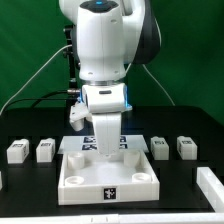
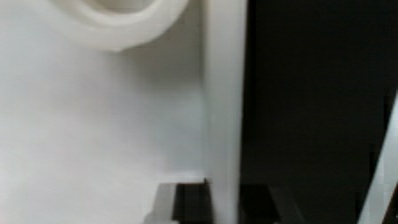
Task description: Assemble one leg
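Note:
The large flat white slab with corner sockets lies at the table's front middle. My gripper points down at the slab's back edge. In the wrist view the two dark fingers stand on either side of the slab's thin white edge wall, pressed against it, and a round socket shows close by. Small white legs lie apart from the gripper: two on the exterior view's left and two on its right.
The marker board lies just behind the slab, partly hidden by the gripper. Another white part lies at the front right of the exterior view. The table is black, with a green wall behind it.

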